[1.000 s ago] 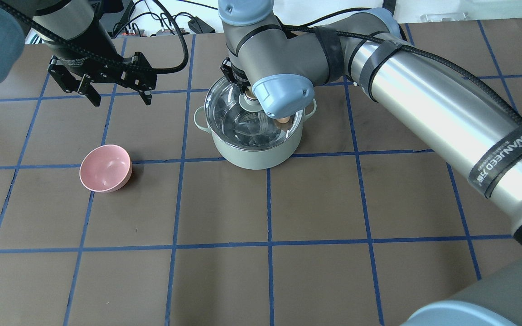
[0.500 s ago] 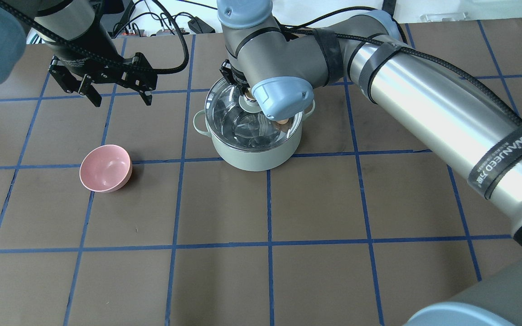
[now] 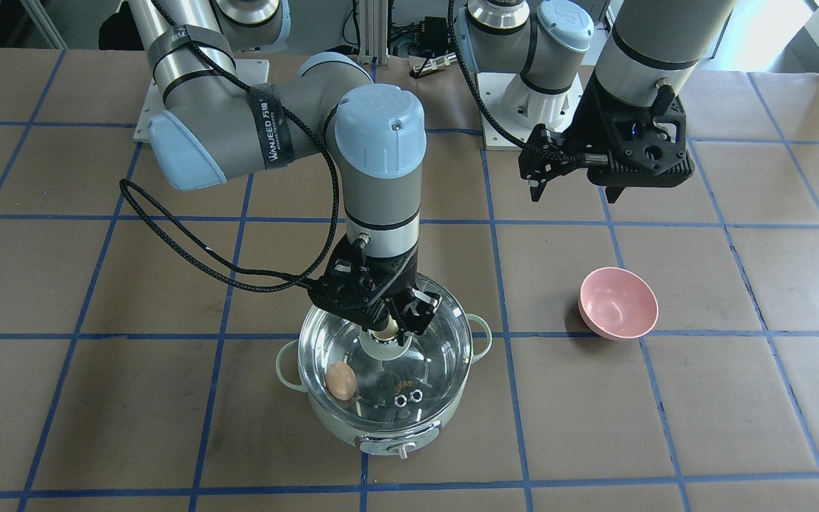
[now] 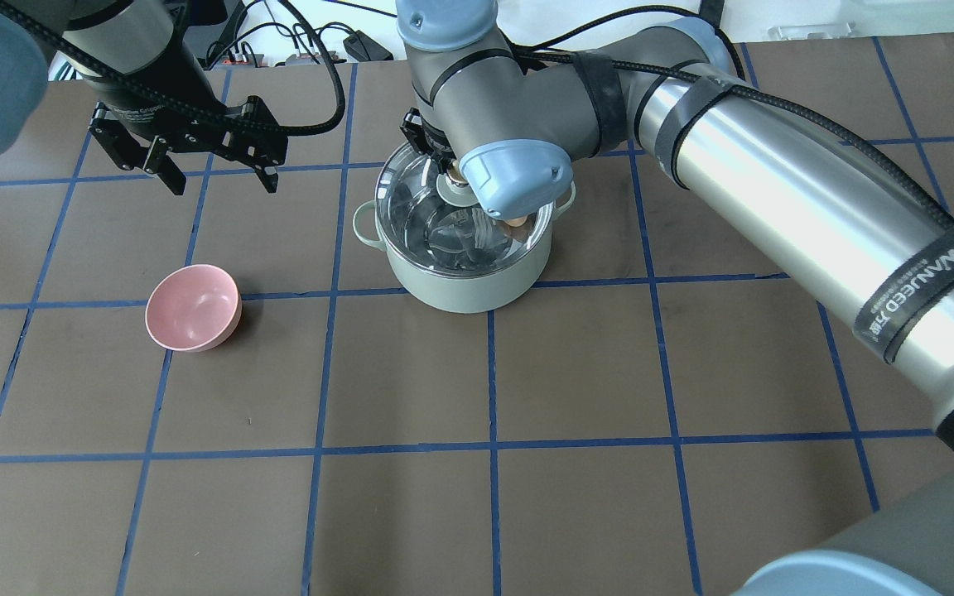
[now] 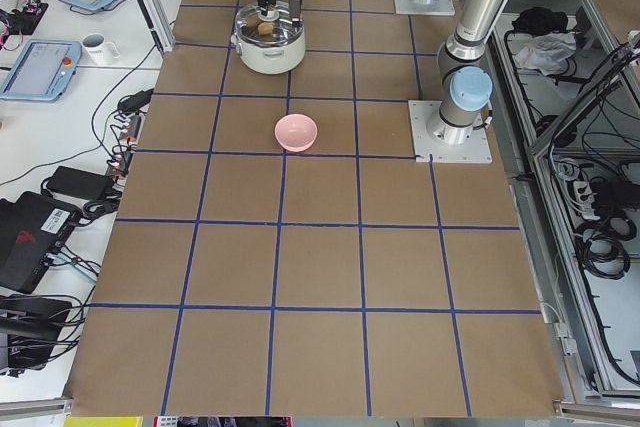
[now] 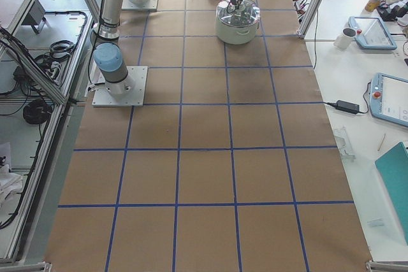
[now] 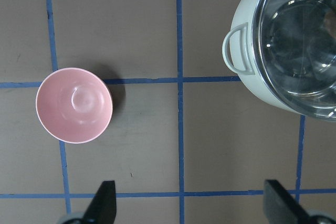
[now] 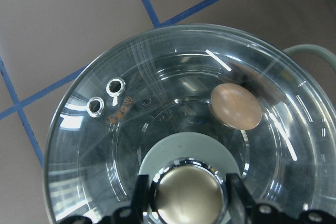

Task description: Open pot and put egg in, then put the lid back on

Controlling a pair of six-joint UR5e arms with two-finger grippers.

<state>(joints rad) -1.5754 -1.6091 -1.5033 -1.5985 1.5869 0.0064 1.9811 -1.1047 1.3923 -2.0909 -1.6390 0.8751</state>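
The mint-green pot [image 4: 460, 285] stands at the table's middle back; it also shows in the front view [image 3: 381, 427]. The clear glass lid [image 3: 431, 355] lies level on its rim. The tan egg [image 3: 340, 380] lies inside the pot and shows through the glass in the right wrist view [image 8: 236, 106]. My right gripper [image 3: 389, 328] is shut on the lid's beige knob [image 8: 188, 198], with a finger on each side. My left gripper [image 4: 220, 178] is open and empty, held above the table to the pot's left.
A pink bowl [image 4: 193, 307] stands empty on the table left of the pot, below my left gripper, and shows in the left wrist view [image 7: 74, 105]. Cables and equipment lie beyond the table's back edge. The right arm spans the table's right half.
The right gripper has kept the lid on the pot's rim. The left arm has barely moved.
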